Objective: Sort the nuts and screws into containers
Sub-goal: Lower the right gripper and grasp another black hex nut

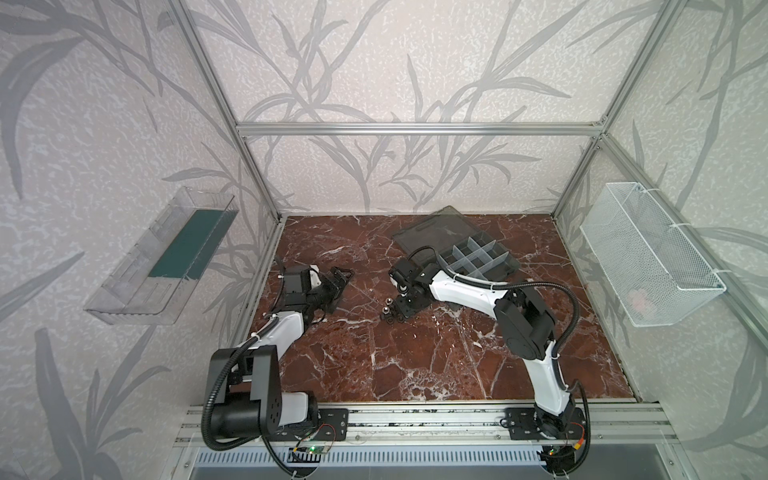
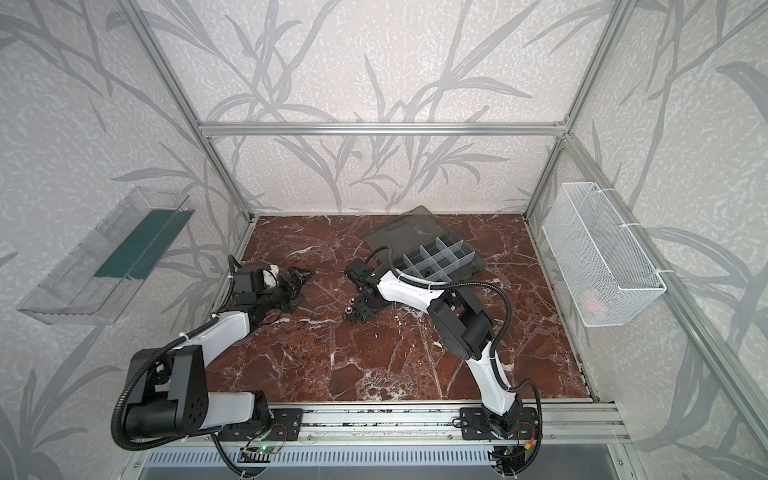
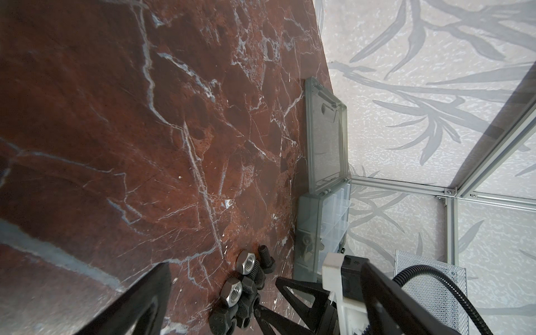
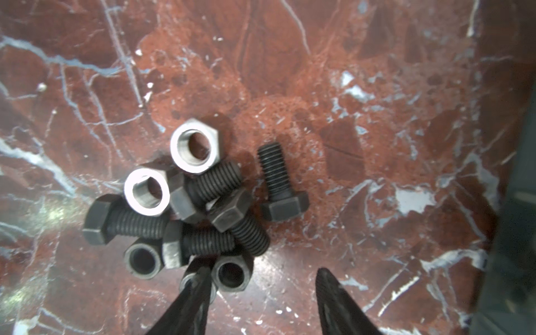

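The screws and nuts lie in one small heap [image 1: 388, 309] [image 2: 351, 311] at the middle of the red marble table. The right wrist view shows black screws [image 4: 232, 226], two silver nuts [image 4: 195, 149], dark nuts [image 4: 143, 259] and one screw lying apart [image 4: 280, 182]. My right gripper [image 4: 262, 271] is down at the heap's edge, open. One fingertip [image 4: 200, 278] covers part of a nut, and a dark nut [image 4: 232, 272] lies just inside the gap. My left gripper [image 1: 340, 291] hovers wide open to the left of the heap, holding nothing. The containers are the compartments of the grey organiser box [image 1: 478, 257] [image 2: 440, 259] behind the right arm.
The box's flat lid [image 1: 436, 235] lies open toward the back wall. A clear wall tray [image 1: 166, 253] hangs on the left wall and a white wire basket [image 1: 648, 257] on the right. Aluminium frame posts bound the table.
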